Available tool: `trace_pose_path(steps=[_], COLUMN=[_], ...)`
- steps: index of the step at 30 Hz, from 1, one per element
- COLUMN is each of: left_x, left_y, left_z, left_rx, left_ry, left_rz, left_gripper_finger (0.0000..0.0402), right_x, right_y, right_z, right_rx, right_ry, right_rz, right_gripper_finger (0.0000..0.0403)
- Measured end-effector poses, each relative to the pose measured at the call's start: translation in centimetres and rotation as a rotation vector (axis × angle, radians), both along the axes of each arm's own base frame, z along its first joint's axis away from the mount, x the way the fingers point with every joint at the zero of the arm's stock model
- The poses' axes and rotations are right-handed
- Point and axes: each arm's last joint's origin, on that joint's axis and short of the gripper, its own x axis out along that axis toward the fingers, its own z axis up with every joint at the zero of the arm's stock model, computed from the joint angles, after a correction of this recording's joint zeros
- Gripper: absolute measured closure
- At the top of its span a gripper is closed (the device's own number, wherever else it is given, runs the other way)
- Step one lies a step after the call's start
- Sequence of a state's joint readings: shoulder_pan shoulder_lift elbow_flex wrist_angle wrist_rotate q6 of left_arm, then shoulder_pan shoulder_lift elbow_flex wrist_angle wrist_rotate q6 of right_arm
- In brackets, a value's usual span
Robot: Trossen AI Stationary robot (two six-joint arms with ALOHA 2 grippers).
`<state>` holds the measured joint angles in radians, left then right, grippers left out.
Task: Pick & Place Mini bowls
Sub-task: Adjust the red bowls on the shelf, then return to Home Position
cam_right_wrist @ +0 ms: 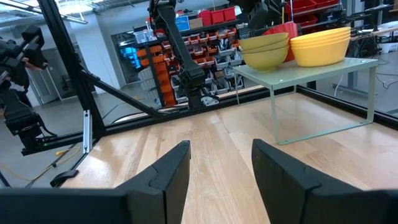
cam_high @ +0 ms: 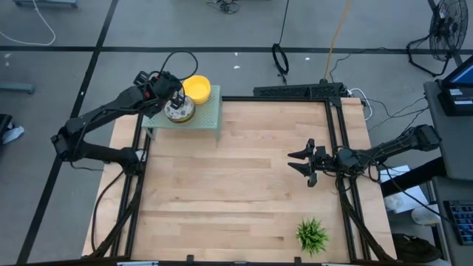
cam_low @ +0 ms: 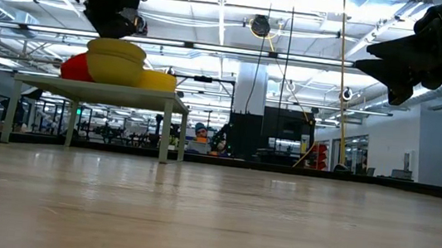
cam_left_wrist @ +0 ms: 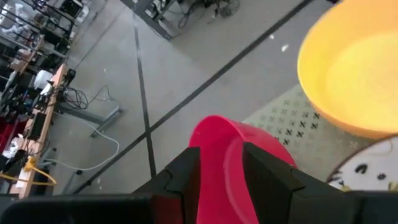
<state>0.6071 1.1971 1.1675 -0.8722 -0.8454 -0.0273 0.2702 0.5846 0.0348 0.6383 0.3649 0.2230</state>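
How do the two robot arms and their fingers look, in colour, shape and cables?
Both arms are dark, almost black, built of slim jointed segments. The left arm carries a black cable looping above its wrist and a small red spot near the left gripper. The right gripper ends in two pointed black fingers, which appear broad, flat and matte in the right wrist view.

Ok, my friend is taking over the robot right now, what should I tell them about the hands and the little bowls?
Left hand: over the small raised shelf at the table's far left corner, fingers around the rim of a red bowl.
Right hand: open, holding nothing, above the table's right side.
Bowls: a yellow stack and a patterned-topped stack sit on the shelf.
Done: no bowls show on the tabletop itself.
Left: settling the red bowl. A green plant stands near the front edge.
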Motion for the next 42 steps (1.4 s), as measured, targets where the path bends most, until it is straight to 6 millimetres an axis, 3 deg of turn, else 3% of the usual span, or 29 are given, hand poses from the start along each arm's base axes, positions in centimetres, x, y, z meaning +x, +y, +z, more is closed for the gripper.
trace_pose_path(steps=[11, 17, 28, 36, 42], left_x=[0.5, 1.1, 0.1, -1.6, -3.8], left_y=[1.3, 1.4, 0.9, -1.5, -4.9], left_z=[-1.6, -2.3, -1.1, 0.7, 2.9], left_rx=[-0.069, -0.170, -0.043, -0.145, -0.223], left_ry=[0.075, 0.055, 0.093, -0.176, -0.449], left_rz=[0.031, -0.056, 0.026, -0.061, -0.205], left_gripper_finger=[0.0279, 0.0279, 0.0280, 0.0280, 0.0280], right_x=[0.0, 0.0, 0.0, 0.0, 0.0], right_y=[0.0, 0.0, 0.0, 0.0, 0.0], right_z=[0.0, 0.0, 0.0, 0.0, 0.0], right_rx=[0.000, 0.000, 0.000, 0.000, 0.000], right_ry=[0.000, 0.000, 0.000, 0.000, 0.000], right_rz=[0.000, 0.000, 0.000, 0.000, 0.000], right_gripper_finger=[0.0242, 0.0243, 0.0243, 0.0242, 0.0241])
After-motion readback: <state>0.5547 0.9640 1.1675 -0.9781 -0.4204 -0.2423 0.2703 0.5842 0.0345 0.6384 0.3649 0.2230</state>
